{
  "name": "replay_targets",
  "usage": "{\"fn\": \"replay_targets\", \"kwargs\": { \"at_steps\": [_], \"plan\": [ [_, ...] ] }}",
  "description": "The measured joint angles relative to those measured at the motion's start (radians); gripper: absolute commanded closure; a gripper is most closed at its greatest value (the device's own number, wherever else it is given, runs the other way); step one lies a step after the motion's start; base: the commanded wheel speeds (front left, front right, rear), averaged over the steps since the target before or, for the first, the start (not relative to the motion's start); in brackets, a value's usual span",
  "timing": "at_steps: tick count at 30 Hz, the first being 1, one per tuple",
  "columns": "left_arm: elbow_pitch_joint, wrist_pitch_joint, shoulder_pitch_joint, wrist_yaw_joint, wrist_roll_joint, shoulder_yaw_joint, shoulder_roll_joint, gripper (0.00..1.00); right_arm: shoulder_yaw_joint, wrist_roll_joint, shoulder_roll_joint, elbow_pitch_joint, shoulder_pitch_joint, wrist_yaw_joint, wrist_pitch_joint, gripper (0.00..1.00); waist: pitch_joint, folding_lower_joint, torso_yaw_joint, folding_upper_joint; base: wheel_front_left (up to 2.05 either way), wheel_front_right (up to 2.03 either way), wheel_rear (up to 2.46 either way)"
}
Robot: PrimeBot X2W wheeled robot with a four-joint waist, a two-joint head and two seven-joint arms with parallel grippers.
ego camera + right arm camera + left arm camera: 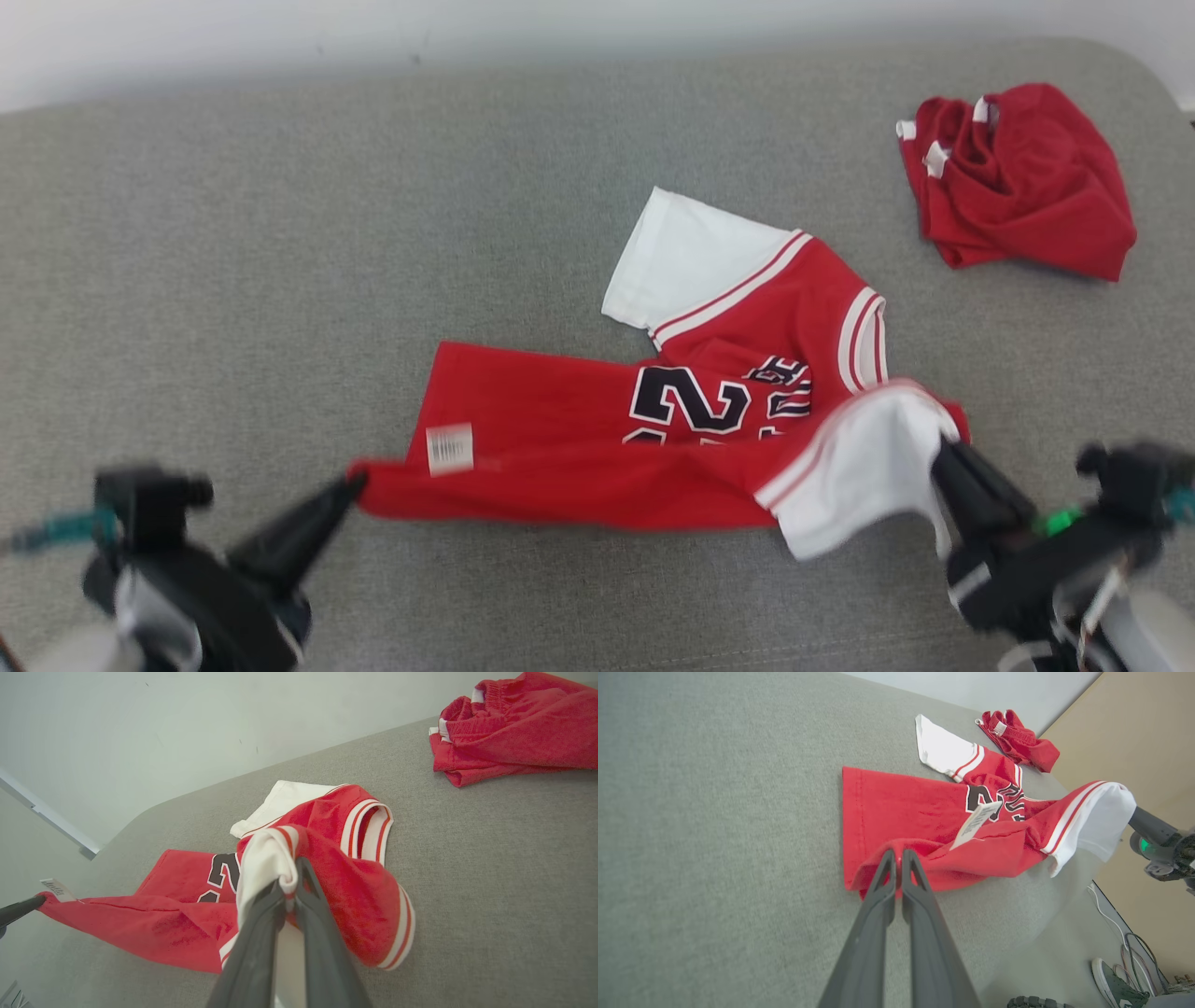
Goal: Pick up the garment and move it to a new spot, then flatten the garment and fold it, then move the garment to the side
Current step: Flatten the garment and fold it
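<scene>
Red jersey (pixel 560 420) lies in the middle of the desk (pixel 280 233), near edge raised. The left claw (pixel 353 483) is clamped tight on its hem corner and the right claw (pixel 943 450) pinches the white sleeve (pixel 859 476), likely stretching it taut for flattening.

Red garment (pixel 560 411) with white sleeves, black numerals; red shorts (pixel 1027 177); grey surface (pixel 233 233).

Soft, even, bright light falls across the grey woven upholstered surface (pixel 233 233), leaving only faint shadows under the red-and-white numbered jersey (pixel 560 411) and the crumpled red cloth bundle (pixel 1027 187). The head view is smeared by motion blur, heaviest on the left gripper (pixel 358 481) and right gripper (pixel 941 451) at its lower corners; both wrist views are sharper, with wide-angle bending toward their edges.
</scene>
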Motion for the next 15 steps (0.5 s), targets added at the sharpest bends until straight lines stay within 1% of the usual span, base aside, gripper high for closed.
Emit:
{"fn": "replay_targets", "kwargs": {
  "at_steps": [2, 3, 4, 5, 7, 9, 10, 12, 15],
  "plan": [
    [0.022, 0.057, -0.096, -0.002, -0.018, 0.007, 0.002, 1.00, 0.032, 0.028, 0.007, 0.037, -0.104, 0.000, 0.048, 1.00, 0.022, 0.0001, -0.004, 0.0001, 0.00, 0.00, 0.00],
    [0.061, 0.121, -0.216, -0.002, -0.037, 0.022, 0.002, 1.00, 0.060, 0.052, 0.018, 0.075, -0.233, 0.000, 0.109, 1.00, 0.046, 0.0002, -0.008, 0.0002, 0.00, 0.00, 0.00],
    [0.061, 0.121, -0.216, -0.002, -0.037, 0.022, 0.002, 1.00, 0.060, 0.052, 0.018, 0.075, -0.233, 0.000, 0.109, 1.00, 0.046, 0.0002, -0.008, 0.0002, 0.00, 0.00, 0.00],
    [0.085, 0.156, -0.286, -0.002, -0.044, 0.032, 0.001, 1.00, 0.072, 0.061, 0.027, 0.098, -0.308, 0.000, 0.141, 1.00, 0.058, 0.0002, -0.010, 0.0002, 0.00, 0.00, 0.00],
    [0.148, 0.214, -0.438, -0.002, -0.054, 0.066, -0.001, 1.00, 0.084, 0.077, 0.053, 0.143, -0.469, 0.000, 0.200, 1.00, 0.084, 0.0003, -0.015, 0.0002, 0.00, 0.00, 0.00],
    [0.212, 0.242, -0.609, -0.002, -0.059, 0.124, -0.010, 1.00, 0.068, 0.106, 0.098, 0.185, -0.647, 0.000, 0.233, 1.00, 0.111, 0.0004, -0.020, 0.0003, 0.00, 0.00, 0.00],
    [0.248, 0.242, -0.692, -0.002, -0.066, 0.158, -0.021, 1.00, 0.052, 0.112, 0.124, 0.207, -0.732, 0.000, 0.243, 1.00, 0.124, 0.0004, -0.023, 0.0002, 0.00, 0.00, 0.00],
    [0.332, 0.228, -0.854, -0.002, -0.069, 0.220, -0.070, 1.00, -0.006, 0.119, 0.187, 0.257, -0.878, 0.000, 0.242, 1.00, 0.149, 0.0005, -0.029, 0.0002, 0.00, 0.00, 0.00],
    [0.430, 0.169, -1.037, -0.003, -0.044, 0.256, -0.147, 1.00, -0.071, 0.128, 0.240, 0.365, -1.057, 0.000, 0.186, 1.00, 0.176, 0.0006, -0.036, 0.0003, 0.00, 0.00, 0.00]
  ]
}}
